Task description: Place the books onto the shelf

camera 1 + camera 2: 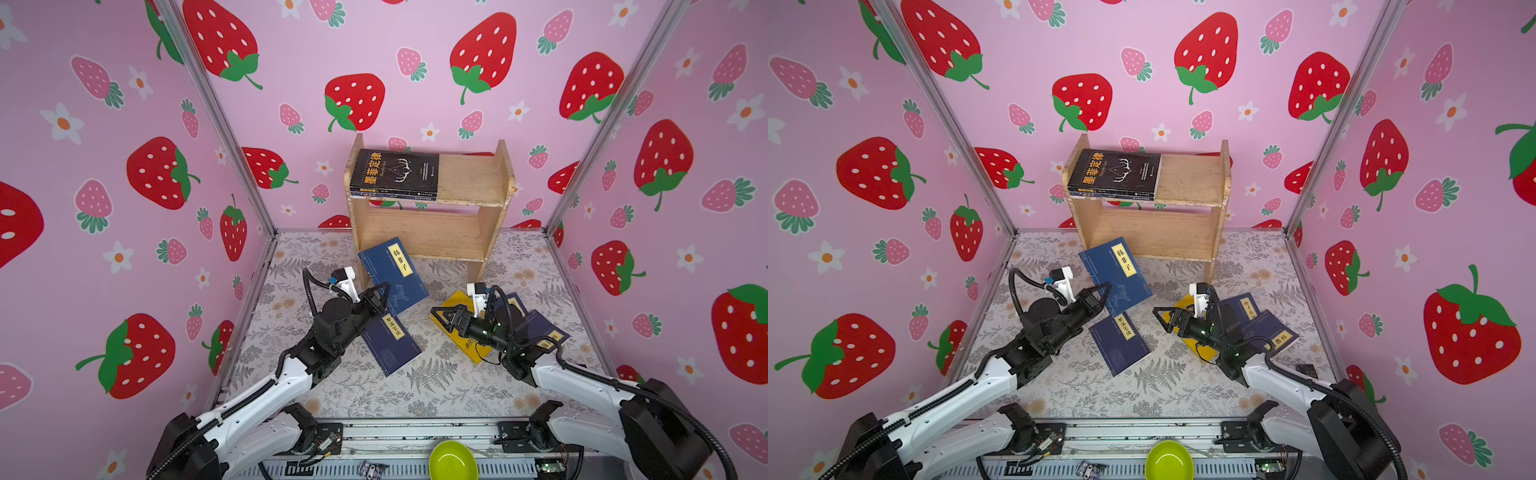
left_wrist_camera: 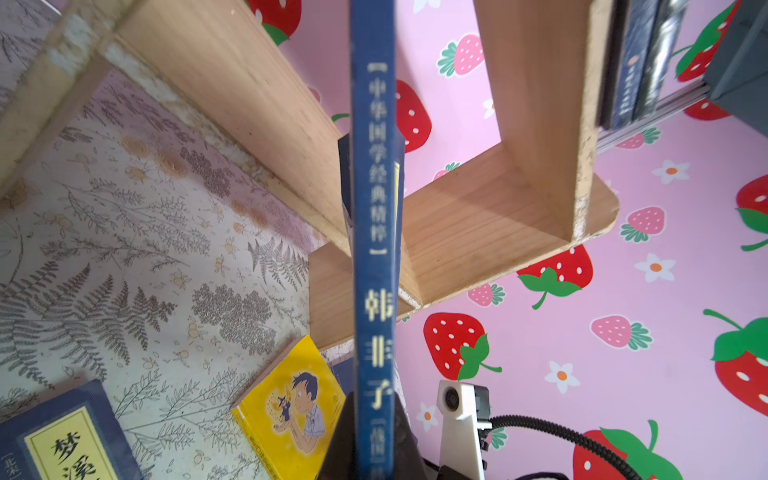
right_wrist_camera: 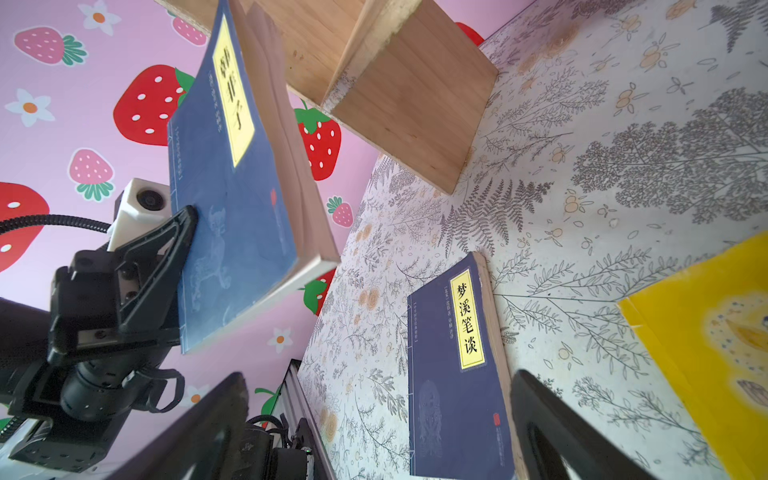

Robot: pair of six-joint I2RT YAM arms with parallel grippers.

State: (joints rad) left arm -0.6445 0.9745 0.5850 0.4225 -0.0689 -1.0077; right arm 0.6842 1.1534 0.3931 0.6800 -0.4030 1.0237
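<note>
The wooden shelf [image 1: 428, 232] stands against the back wall, with a black antler book [image 1: 395, 172] lying on another on the left of its top tier. My left gripper [image 1: 380, 297] is shut on a navy book [image 1: 392, 272], held off the table in front of the shelf's lower tier; its spine [image 2: 376, 208] fills the left wrist view. My right gripper [image 1: 442, 318] hangs open over the yellow book [image 1: 473, 349]. A second navy book [image 1: 390, 345] lies flat between the arms, just ahead of the right gripper [image 3: 378, 380]. Two more navy books [image 1: 540, 328] lie under the right arm.
A green bowl [image 1: 452, 461] sits at the front rail. Strawberry-patterned walls and metal corner posts [image 1: 232, 137] close in three sides. The shelf's lower tier [image 1: 1150, 232] and the right half of its top tier [image 1: 1190, 178] are bare wood.
</note>
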